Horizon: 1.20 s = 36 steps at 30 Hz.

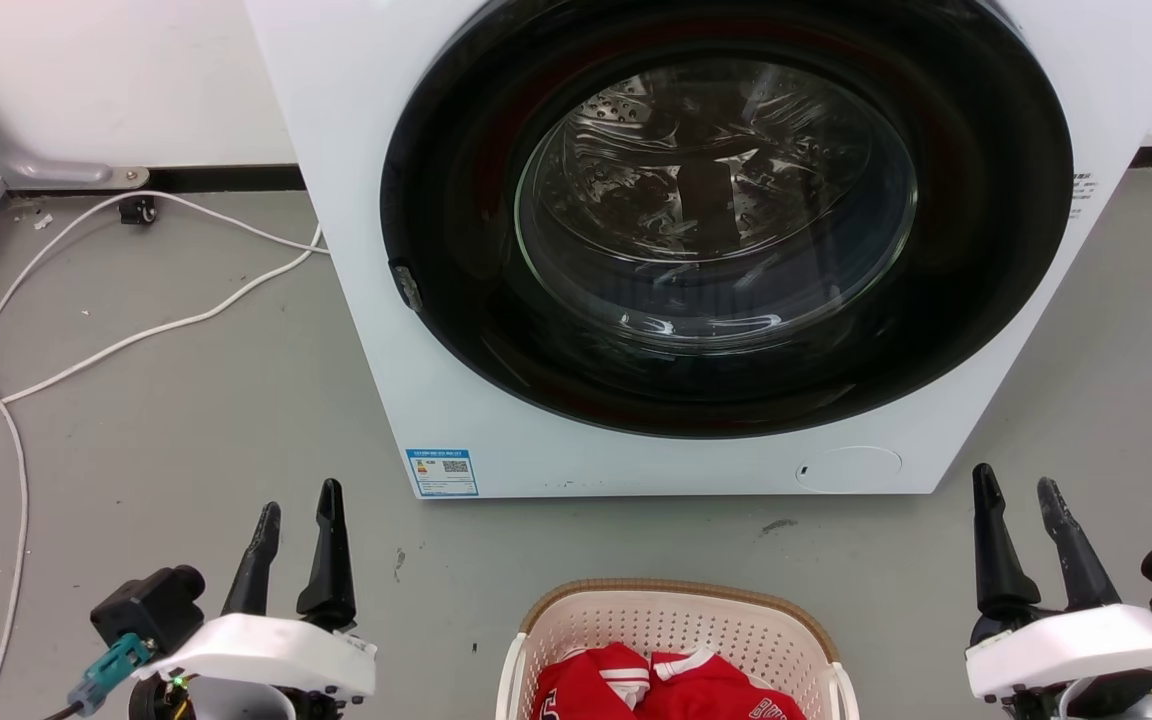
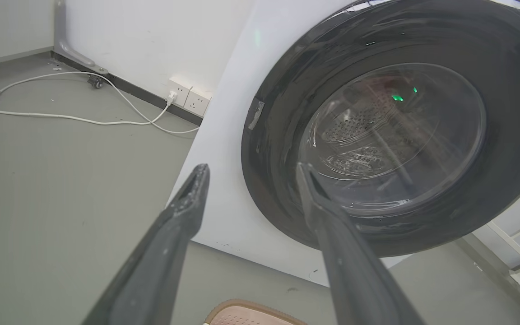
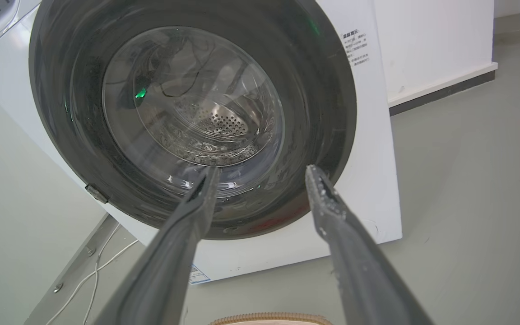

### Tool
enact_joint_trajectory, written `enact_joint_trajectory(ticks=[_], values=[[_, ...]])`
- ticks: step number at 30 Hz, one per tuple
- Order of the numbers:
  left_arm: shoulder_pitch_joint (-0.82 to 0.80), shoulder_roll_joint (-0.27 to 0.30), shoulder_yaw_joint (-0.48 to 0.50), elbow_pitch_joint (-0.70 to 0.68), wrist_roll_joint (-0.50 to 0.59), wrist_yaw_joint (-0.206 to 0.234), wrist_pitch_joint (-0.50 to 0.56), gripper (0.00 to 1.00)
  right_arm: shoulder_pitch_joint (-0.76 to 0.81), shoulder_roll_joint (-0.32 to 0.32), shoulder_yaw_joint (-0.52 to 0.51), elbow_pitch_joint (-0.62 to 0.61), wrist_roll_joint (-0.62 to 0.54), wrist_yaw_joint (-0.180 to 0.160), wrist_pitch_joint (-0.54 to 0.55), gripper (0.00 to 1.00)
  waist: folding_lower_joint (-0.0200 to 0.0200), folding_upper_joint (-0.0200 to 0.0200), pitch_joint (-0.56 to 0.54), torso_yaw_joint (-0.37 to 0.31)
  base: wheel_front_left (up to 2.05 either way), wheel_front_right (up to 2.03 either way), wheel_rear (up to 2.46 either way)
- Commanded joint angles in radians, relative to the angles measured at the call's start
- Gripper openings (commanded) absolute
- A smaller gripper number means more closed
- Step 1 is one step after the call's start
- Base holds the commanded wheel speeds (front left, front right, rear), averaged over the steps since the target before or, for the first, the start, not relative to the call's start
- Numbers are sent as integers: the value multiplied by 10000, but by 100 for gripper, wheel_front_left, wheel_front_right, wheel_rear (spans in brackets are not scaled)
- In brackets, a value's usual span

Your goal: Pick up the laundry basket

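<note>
The laundry basket (image 1: 676,625) stands on the floor at the bottom centre of the head view: cream-white, perforated, with a brown woven-look rim. Red clothes (image 1: 671,688) lie inside it. A sliver of its rim shows at the bottom edge of the left wrist view (image 2: 251,315) and of the right wrist view (image 3: 271,319). My left gripper (image 1: 300,504) is open, to the left of the basket and apart from it. Off to the basket's right, my right gripper (image 1: 1017,486) is open too, holding nothing.
A white washing machine (image 1: 456,380) with a shut dark round door (image 1: 726,215) stands close behind the basket. White cables (image 1: 126,340) trail over the grey floor on the left, toward wall sockets (image 2: 188,97). A grey bracket (image 1: 26,160) sits at the wall.
</note>
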State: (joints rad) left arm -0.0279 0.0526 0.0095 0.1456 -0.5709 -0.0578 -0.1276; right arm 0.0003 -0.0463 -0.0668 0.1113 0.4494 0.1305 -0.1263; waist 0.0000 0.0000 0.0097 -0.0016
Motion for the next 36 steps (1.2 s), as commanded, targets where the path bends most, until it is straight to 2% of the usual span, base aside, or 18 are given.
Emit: enact_joint_trajectory(ticks=[1, 36], values=[[9, 63, -24, -94, 250, 32, -103, 100, -38, -39, 5, -118, -282, 3, -103, 100, 0, 0, 3, 2, 0, 0, 0], [283, 109, -306, 179, 3660, 382, -921, 100, 333, -53, 18, -17, -4236, 2, -938, 100, 0, 0, 4, 11, 0, 0, 0]])
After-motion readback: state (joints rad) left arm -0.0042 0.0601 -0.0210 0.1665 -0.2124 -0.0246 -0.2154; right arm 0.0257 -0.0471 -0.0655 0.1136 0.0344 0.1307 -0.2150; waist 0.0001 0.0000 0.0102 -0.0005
